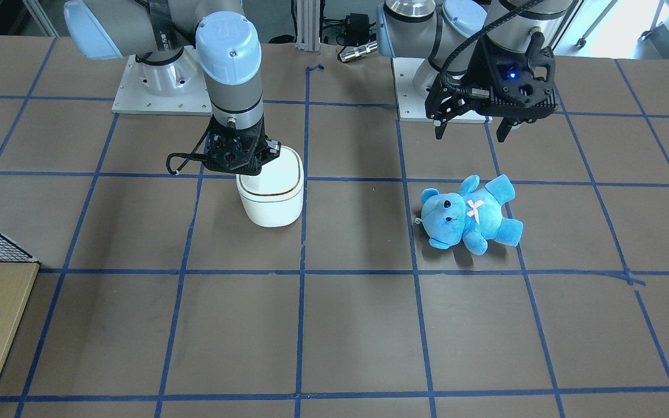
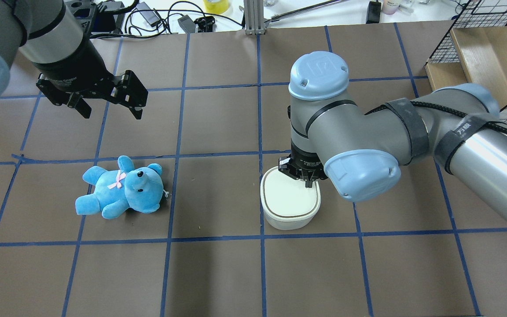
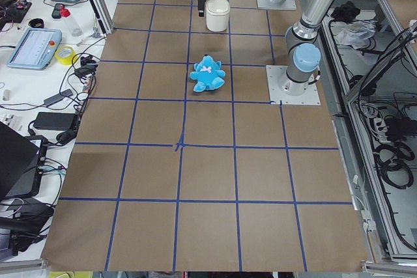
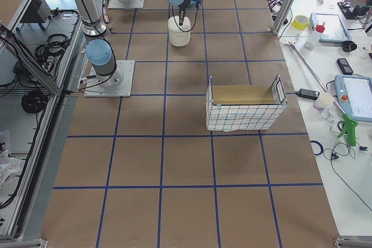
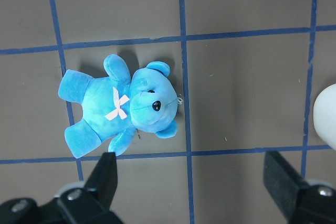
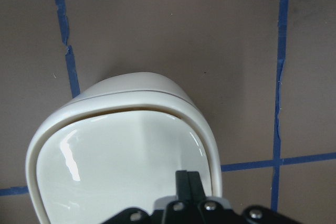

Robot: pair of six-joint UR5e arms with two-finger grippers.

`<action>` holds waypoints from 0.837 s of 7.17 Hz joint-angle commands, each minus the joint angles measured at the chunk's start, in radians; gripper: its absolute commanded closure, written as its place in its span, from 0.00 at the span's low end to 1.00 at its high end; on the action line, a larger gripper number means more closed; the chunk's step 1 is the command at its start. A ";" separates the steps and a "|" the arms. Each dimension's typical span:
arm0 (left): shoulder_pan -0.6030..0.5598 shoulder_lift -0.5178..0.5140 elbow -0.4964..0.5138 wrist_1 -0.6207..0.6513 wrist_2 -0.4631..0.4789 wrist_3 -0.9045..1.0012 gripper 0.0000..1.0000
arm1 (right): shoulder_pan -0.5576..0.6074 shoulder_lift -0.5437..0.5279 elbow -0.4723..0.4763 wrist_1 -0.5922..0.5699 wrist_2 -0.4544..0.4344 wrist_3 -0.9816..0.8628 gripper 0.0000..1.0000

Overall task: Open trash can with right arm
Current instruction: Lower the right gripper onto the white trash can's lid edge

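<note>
The white trash can (image 1: pixel 270 197) stands on the brown table, its flat lid down with a thin dark seam at the rim. It also shows in the overhead view (image 2: pixel 289 204) and the right wrist view (image 6: pixel 131 150). My right gripper (image 2: pixel 310 181) points straight down with its fingers together, shut, the tips on the lid's right side. My left gripper (image 2: pixel 110 110) is open and empty, hovering above the table beyond a blue teddy bear (image 2: pixel 121 187).
The teddy bear (image 1: pixel 468 212) lies on its back one grid square from the can, under the left wrist camera (image 5: pixel 121 106). A wire-walled wooden box (image 2: pixel 478 44) stands at the table's far right edge. Blue tape lines grid the table.
</note>
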State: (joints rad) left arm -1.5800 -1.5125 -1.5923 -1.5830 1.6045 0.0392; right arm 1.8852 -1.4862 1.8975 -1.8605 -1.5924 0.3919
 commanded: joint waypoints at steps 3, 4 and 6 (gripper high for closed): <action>0.000 0.000 0.000 0.000 0.000 -0.001 0.00 | 0.000 0.020 0.008 -0.003 0.000 -0.001 1.00; 0.000 0.000 0.000 0.000 0.000 0.001 0.00 | 0.000 0.020 0.008 -0.003 0.000 -0.001 1.00; 0.000 0.000 0.000 0.000 0.000 0.001 0.00 | 0.003 -0.014 -0.020 0.000 0.002 -0.001 0.98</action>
State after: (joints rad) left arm -1.5800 -1.5125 -1.5923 -1.5831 1.6045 0.0397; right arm 1.8869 -1.4762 1.8979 -1.8636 -1.5925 0.3912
